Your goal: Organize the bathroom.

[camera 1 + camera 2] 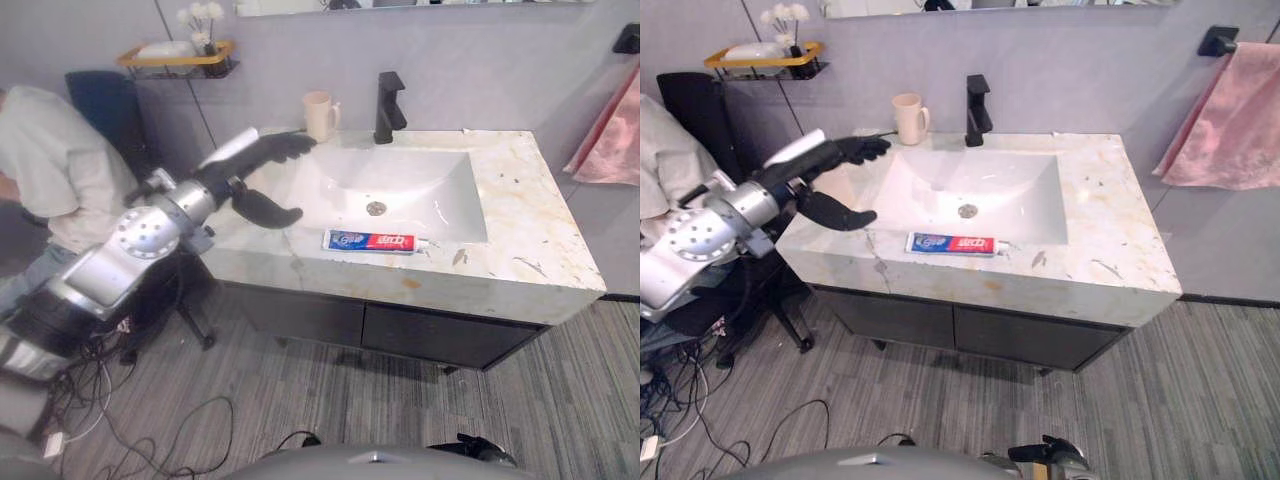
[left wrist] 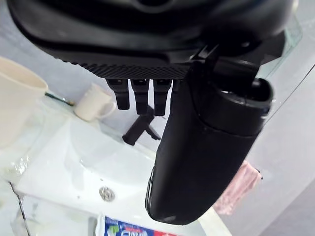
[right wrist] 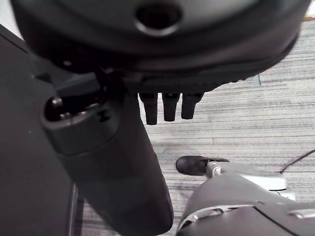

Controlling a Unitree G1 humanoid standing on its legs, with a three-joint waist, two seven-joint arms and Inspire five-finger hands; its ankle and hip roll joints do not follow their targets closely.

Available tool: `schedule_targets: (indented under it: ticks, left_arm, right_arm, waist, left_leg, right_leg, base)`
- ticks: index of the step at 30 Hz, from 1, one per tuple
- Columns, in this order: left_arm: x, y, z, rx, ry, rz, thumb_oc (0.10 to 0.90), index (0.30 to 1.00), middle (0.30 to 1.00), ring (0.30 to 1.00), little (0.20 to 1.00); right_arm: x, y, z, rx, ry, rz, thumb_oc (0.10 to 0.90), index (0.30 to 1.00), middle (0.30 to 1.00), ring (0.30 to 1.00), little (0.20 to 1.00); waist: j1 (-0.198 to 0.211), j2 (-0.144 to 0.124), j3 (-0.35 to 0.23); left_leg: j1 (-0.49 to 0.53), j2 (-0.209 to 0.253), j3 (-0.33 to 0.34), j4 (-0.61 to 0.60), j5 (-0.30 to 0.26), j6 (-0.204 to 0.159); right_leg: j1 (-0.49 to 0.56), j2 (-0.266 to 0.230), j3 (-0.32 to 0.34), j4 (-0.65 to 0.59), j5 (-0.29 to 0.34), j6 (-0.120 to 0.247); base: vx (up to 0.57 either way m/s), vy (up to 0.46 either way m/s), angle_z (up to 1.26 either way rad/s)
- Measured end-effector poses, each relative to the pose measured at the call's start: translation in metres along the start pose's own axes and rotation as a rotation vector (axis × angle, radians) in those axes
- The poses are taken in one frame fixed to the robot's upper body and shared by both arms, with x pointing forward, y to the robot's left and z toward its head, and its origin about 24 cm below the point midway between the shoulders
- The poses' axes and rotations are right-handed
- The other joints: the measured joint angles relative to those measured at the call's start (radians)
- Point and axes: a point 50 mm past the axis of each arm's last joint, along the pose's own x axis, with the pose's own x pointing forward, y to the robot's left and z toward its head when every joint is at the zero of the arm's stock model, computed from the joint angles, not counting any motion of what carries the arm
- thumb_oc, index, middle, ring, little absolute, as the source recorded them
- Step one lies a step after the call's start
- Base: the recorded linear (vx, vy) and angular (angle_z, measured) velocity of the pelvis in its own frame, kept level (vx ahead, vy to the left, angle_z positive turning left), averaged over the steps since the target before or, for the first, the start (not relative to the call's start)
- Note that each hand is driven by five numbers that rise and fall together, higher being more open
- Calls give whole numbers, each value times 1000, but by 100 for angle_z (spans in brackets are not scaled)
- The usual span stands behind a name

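One hand at work over a marble tabletop [image 1: 520, 215] with a sunken sink [image 1: 400, 190].

The left hand [image 1: 262, 160] reaches over the tabletop's left edge, fingers straight, thumb spread below, holding nothing. A toothpaste tube [image 1: 370, 241] lies flat in front of the sink; a cream mug [image 1: 320, 115] stands beside the black faucet [image 1: 388, 107]. The right eye view adds more of the pink towel [image 1: 1225, 125]. The right hand [image 3: 170, 105] hangs over grey floor [image 3: 256, 128], fingers straight, empty. A person [image 1: 45, 165] is cut off at left.

glossy marble counter [image 1: 520, 215], matt black faucet [image 1: 388, 106], pink cloth towel [image 1: 1230, 125]
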Motion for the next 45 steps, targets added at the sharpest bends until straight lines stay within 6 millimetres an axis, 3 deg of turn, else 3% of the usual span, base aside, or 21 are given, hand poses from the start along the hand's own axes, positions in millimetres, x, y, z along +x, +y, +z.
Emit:
schedule_targets:
  ticks: [7, 24, 31, 41, 45]
  left_arm:
    - [12, -33, -18, -63, 85, -85, 800, 900, 900, 900, 900]
    - [12, -44, -46, -70, 266, -119, 800, 900, 900, 900, 900]
    - [13, -60, -58, -104, 327, -173, 800, 900, 900, 900, 900]
    - [18, -68, -54, -147, 320, -200, 800, 900, 900, 900, 900]
    - [22, -64, -52, -138, 315, -190, 800, 900, 900, 900, 900]
  right_arm:
    - [0, 0, -1, -8, 15, -18, 800, 900, 900, 900, 900]
    - [0, -2, -4, -8, 29, -39, 800, 900, 900, 900, 900]
    - [0, -5, -3, -6, 24, -50, 800, 900, 900, 900, 900]
    - [1, -20, -1, -2, 17, -90, 800, 900, 900, 900, 900]
    - [1, -24, -3, -5, 20, -97, 800, 900, 900, 900, 900]
  waist:
    - [-41, 4, -3]
    - [-66, 10, -5]
    - [-74, 29, -5]
    - [-97, 89, 19]
    - [-98, 99, 26]
  left_leg:
    - [5, 6, 16, -1, -2, -2]
    - [5, 13, 35, 1, -4, -4]
    - [7, 15, 51, 1, -8, -6]
    - [9, 14, 60, 1, -14, -6]
    - [8, 16, 62, 1, -14, -7]
  right_leg:
    - [-2, 1, 18, 0, 0, 0]
    - [-11, 6, 35, 0, 0, 0]
    - [-17, 8, 51, 0, 0, 0]
    - [-19, 6, 56, 0, 0, 0]
    - [-21, 7, 57, 0, 0, 0]
  base:
    - [3, -32, -7]
    - [12, -23, -3]
    - [15, 12, -7]
    - [26, 28, -2]
    - [6, 8, 0]
